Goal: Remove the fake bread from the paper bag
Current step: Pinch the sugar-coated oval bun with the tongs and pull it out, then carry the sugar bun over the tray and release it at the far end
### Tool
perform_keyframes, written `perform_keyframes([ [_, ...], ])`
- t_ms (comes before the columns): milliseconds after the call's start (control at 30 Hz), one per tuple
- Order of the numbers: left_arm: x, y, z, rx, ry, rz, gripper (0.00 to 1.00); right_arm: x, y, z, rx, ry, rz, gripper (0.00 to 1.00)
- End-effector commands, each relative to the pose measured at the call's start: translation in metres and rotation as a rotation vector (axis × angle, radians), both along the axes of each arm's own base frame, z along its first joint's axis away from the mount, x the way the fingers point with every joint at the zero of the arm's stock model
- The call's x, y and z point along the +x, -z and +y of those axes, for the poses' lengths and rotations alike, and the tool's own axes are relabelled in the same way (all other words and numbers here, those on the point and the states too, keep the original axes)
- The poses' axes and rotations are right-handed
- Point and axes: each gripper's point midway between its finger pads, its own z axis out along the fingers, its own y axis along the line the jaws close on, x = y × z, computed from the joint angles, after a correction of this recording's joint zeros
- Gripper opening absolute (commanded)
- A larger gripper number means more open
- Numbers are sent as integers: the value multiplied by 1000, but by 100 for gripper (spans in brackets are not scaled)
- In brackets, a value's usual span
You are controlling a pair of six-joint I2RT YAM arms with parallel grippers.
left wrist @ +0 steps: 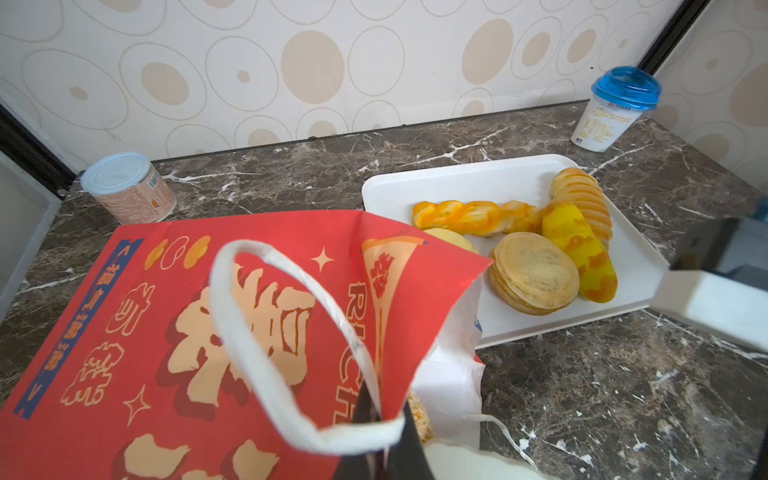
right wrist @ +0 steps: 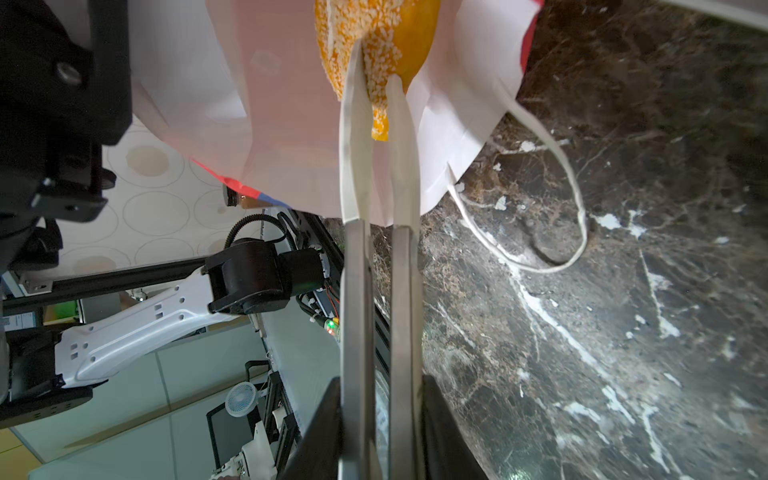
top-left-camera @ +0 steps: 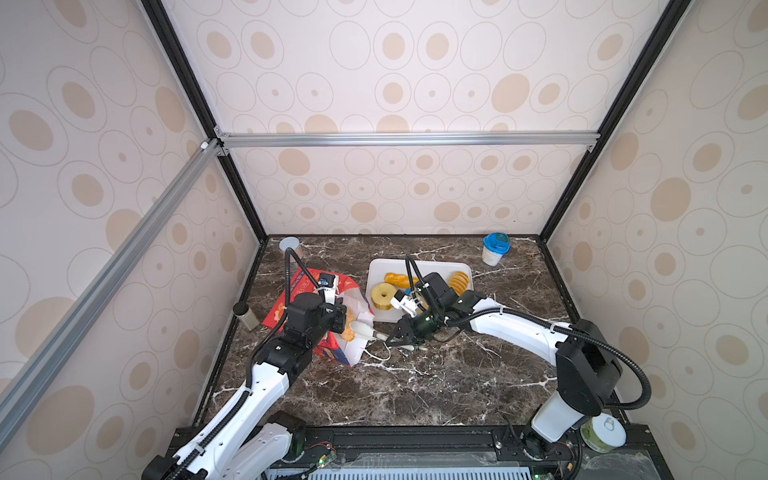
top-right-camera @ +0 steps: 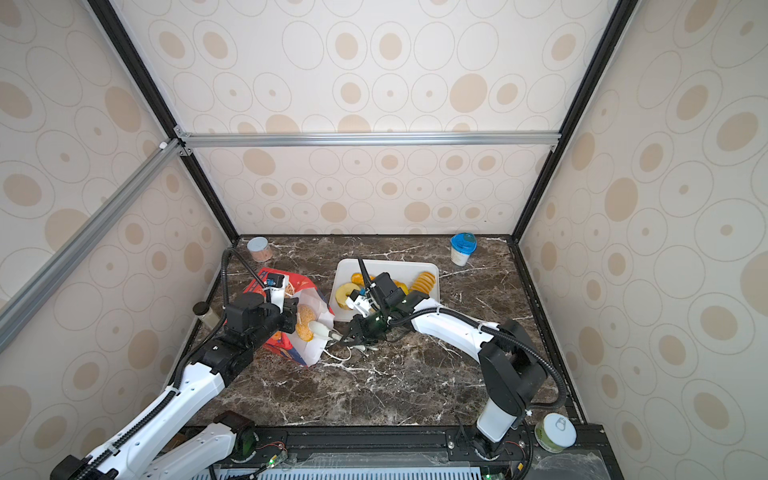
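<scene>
Right gripper (right wrist: 375, 62) outside bag (left wrist: 124, 324) mouth, jaws narrow on tongs, tongs' tips at speckled bun (right wrist: 365, 25), left gripper (left wrist: 386, 432) bent over, clamped apparently on bag rim, other breads (left wrist: 534, 272) on tray (left wrist: 415, 183).

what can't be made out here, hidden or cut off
Left wrist view: inside the paper bag, hidden by its red wall.
Both top views: flat round bun, covered by the right arm.
Left wrist view: left gripper, mostly cropped by bottom edge.
Right wrist view: speckled bun, cropped by top edge.
</scene>
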Motion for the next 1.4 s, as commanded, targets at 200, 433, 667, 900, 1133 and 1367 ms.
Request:
perform_keyframes([
  [200,21,-21,21,2,-119,-32,0,-16,-30,-9,69,-60,-39,0],
  [433,33,-17,40,-36,-209,-32,0,-14,-51,-34,75,-25,-68,0],
  [667,47,-19,62,-29,-292,-46,0,-12,-71,-74,88,48,-91,0],
  [900,42,-28,67,-33,-294,-70,0,44,-75,-124,69,283,-132,0],
  [1133,28,-36,68,-63,-287,-106,0,106,-43,-185,-161,455,-186,0],
  [1367,22,-38,64,-64,-257,-123,0,129,-21,-213,-354,468,-235,0],
])
